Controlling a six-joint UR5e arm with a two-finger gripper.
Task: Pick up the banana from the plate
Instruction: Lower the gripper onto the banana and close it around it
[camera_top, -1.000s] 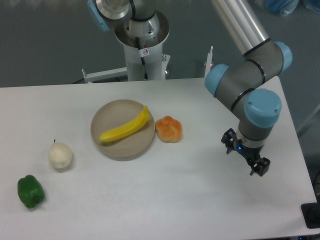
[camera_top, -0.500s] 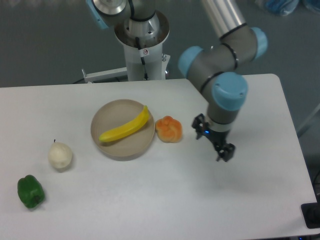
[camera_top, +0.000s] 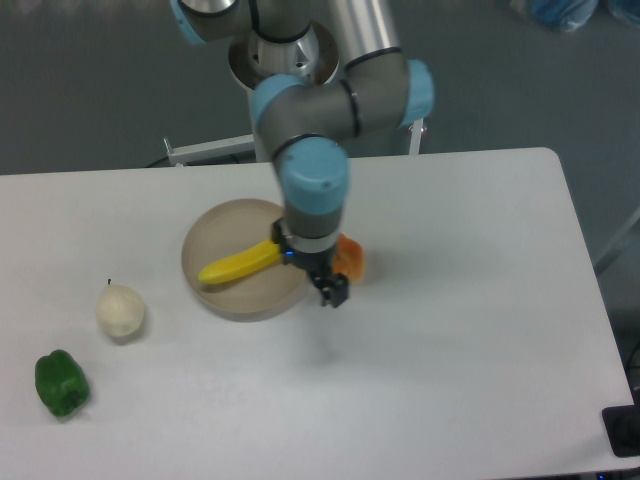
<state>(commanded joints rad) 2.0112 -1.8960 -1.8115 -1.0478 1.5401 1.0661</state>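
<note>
Banana (camera_top: 238, 264) is what I am after, and my gripper (camera_top: 322, 278) now hangs over the right edge of the plate (camera_top: 215, 232), its wrist covering the banana's upper right end so that only the left and middle of the fruit show. One dark fingertip (camera_top: 335, 293) pokes out below the wrist, just past the plate's rim toward the bare table; the other finger shows at the wrist's upper left, over the banana, so I can tell that my jaws stand apart, and nothing appears held between them. My judgement is that I am above the fruit and not yet on it, since the banana lies flat in the dish, running from lower left to upper right, undisturbed. It rests across the plate's middle with its left tip near the left rim, which leaves the long yellow body free for a grasp across its width. Just beside my wrist on the right sits the orange lumpy fruit (camera_top: 350, 258), partly hidden by my arm and touching or nearly touching the plate's rim; I reckon it crowds that side, so a descent there risks clipping it. Farther out to the left, well apart from the plate, a pale round fruit with a small stem (camera_top: 120, 310) stands on the white table (camera_top: 450, 350), and a green bell pepper (camera_top: 61, 383) lies beyond it near the front left corner.
</note>
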